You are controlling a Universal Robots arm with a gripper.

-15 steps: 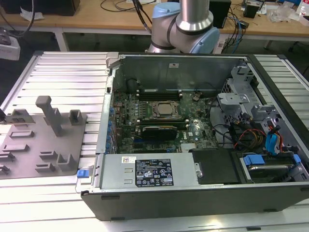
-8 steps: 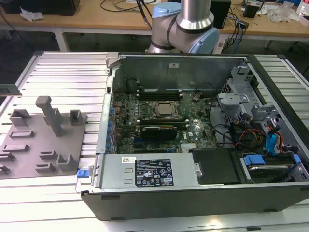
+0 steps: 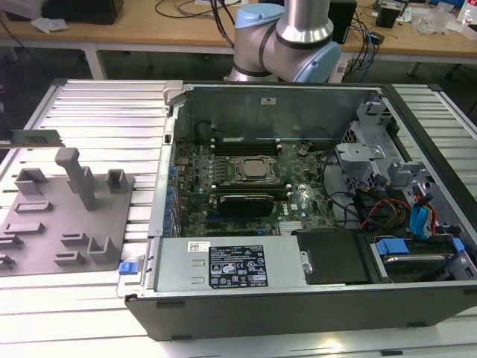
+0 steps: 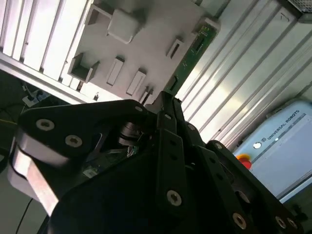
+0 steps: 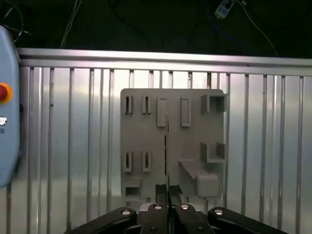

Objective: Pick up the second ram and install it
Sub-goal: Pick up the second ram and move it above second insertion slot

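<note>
The second ram (image 4: 192,54), a thin green board, stands out from the gripper (image 4: 165,103), whose fingers are closed on it near its middle. It hangs above the grey holder tray (image 4: 141,44). It is likely light, stiff and brittle, so best held by its edges. In the exterior view, the tray lies left of the open computer case (image 3: 298,317).

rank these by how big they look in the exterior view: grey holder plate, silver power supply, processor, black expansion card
1. grey holder plate, largest even though the picture's edge cuts it off
2. silver power supply
3. processor and black expansion card: these two look about alike, so they are not ranked against each other
</note>
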